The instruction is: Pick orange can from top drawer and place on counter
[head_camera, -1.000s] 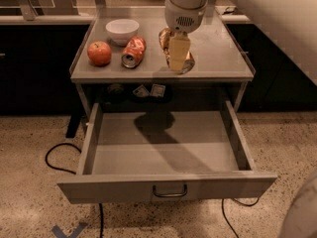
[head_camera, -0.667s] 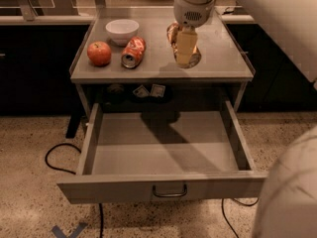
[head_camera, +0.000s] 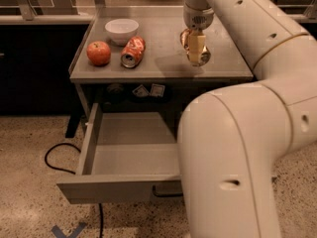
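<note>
Fingers (head_camera: 196, 42) of the gripper (head_camera: 196, 55) pinch the orange can (head_camera: 185, 37) above the counter (head_camera: 168, 68), right side; top drawer (head_camera: 130, 152) stands open below; white marks on the red can (head_camera: 132, 52) are too small to read.

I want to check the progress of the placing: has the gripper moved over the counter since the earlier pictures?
Yes. The gripper, holding the orange can, has shifted toward the right edge of the counter, farther from the red-orange can.
</note>
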You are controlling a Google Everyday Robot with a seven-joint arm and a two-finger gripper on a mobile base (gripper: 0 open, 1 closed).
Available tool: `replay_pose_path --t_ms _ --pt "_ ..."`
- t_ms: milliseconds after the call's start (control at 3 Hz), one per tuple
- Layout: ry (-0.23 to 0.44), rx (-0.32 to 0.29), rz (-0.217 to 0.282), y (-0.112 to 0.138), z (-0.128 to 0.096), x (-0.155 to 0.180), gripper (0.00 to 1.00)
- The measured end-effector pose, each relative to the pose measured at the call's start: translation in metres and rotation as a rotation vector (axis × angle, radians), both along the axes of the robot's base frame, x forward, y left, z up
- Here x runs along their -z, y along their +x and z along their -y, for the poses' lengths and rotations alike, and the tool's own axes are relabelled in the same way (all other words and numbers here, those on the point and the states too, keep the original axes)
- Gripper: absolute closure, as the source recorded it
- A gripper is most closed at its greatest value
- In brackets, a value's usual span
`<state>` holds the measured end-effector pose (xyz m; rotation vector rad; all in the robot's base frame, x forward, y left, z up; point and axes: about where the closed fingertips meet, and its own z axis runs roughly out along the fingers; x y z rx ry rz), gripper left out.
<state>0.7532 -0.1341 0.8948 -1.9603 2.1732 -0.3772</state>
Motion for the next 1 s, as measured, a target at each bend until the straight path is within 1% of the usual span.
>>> replay_pose_path --t_ms 333,667,1000 --pt "-0.027 0.01 -0.004 0.025 0.017 0.015 1.0" --pt "-0.012 0.008 0.063 0.039 0.014 -0.003 0.81" --pt "-0.012 0.008 0.063 0.039 0.014 -0.003 0.58"
